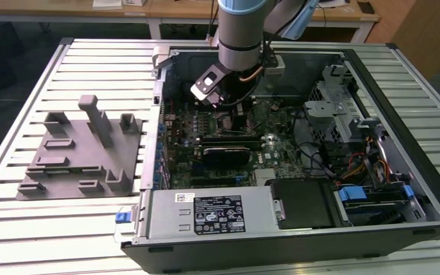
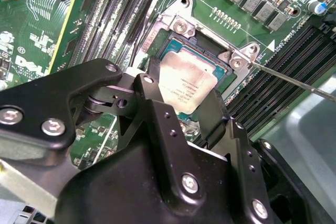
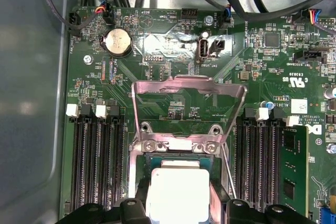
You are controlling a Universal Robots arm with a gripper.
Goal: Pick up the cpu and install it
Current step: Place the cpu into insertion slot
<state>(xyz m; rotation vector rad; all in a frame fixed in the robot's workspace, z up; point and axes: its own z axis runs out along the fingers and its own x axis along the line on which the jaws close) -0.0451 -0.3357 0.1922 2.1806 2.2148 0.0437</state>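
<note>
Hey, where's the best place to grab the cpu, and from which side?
Take the cpu by two opposite edges, from straight above. It's a thin flat square lying face-up at the socket, and the plate stands open on one side, so probably use the edges clear of it.

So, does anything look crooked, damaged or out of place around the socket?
Nothing stands out. The gripper holds the cpu squarely over the socket, edges roughly parallel to its frame. The hinged load plate stands open beside it, not bent.
</note>
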